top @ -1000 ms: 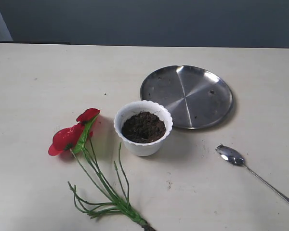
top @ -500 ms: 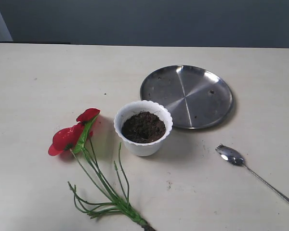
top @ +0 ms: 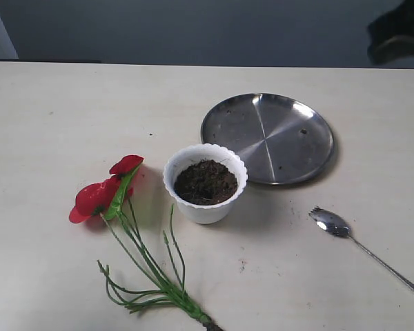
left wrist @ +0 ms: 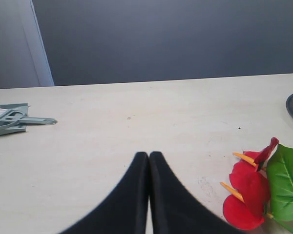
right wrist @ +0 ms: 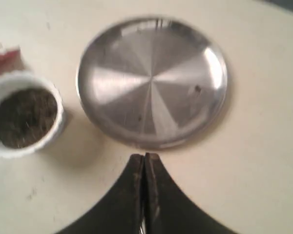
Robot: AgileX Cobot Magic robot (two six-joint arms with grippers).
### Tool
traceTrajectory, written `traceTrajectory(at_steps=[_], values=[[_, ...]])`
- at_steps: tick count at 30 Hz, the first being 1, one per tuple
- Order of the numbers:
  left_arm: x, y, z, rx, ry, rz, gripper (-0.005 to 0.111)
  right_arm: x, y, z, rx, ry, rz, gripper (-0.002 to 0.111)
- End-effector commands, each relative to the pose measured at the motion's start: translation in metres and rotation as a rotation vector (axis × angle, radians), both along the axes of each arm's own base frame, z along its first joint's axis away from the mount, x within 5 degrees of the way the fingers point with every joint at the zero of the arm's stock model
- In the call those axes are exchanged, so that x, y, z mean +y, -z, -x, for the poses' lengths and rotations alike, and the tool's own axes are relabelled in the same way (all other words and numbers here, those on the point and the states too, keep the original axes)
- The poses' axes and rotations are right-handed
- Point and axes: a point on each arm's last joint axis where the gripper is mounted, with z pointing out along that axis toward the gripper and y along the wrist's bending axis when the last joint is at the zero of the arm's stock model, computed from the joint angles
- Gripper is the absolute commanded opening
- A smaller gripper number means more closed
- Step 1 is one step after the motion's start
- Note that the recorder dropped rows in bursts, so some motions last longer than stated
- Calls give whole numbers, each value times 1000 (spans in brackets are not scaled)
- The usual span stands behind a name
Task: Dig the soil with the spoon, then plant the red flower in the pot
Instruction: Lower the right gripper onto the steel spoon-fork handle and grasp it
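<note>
The white scalloped pot point(top: 205, 208) stands mid-table, filled with dark brown soil point(top: 205, 182). To its left the red flower point(top: 96, 198) lies flat, its green stems running toward the front edge. The silver spoon point(top: 331, 223) lies to the pot's right, handle pointing to the front right corner. A dark blur at the far right back is my right arm point(top: 400, 27). My right gripper point(right wrist: 145, 157) is shut and empty, hovering over bare table beside the steel plate, with the pot point(right wrist: 10, 80) and soil point(right wrist: 24, 116) off to one side. My left gripper point(left wrist: 149, 155) is shut, empty, near the flower point(left wrist: 249, 195).
A flat round steel plate point(top: 267, 138) lies behind and right of the pot, also under the right wrist camera point(right wrist: 151, 80). A small grey-green dustpan and brush point(left wrist: 10, 119) sit at the table's far left edge. A dark wall runs behind the table.
A dark blurred part of the right arm has come into the exterior view at the top right. Pot, flower, spoon and plate have not moved.
</note>
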Motion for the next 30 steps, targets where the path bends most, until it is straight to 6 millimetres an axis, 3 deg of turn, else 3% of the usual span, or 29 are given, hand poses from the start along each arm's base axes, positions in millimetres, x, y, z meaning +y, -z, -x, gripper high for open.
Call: traceTrajectory(at_steps=[1,4,6,11,15,25,30], values=[[0,0,0,-8,-1,4,0,16,64,-29,266,-81,181,13],[0,0,0,-8,-1,4,0,26,98,-40,388,-112,218,33],[0,0,0,-8,-1,4,0,33,113,-40,455,-142,246,39],[0,0,0,-8,-1,4,0,36,142,-38,558,-123,363,35],[0,0,0,-8,-1,4,0,30,160,-20,636,-134,398,35],[0,0,0,-8,-1,4,0,19,170,7,533,-102,358,35],[0,0,0,-8,-1,4,0,14,187,17,518,-93,363,35]])
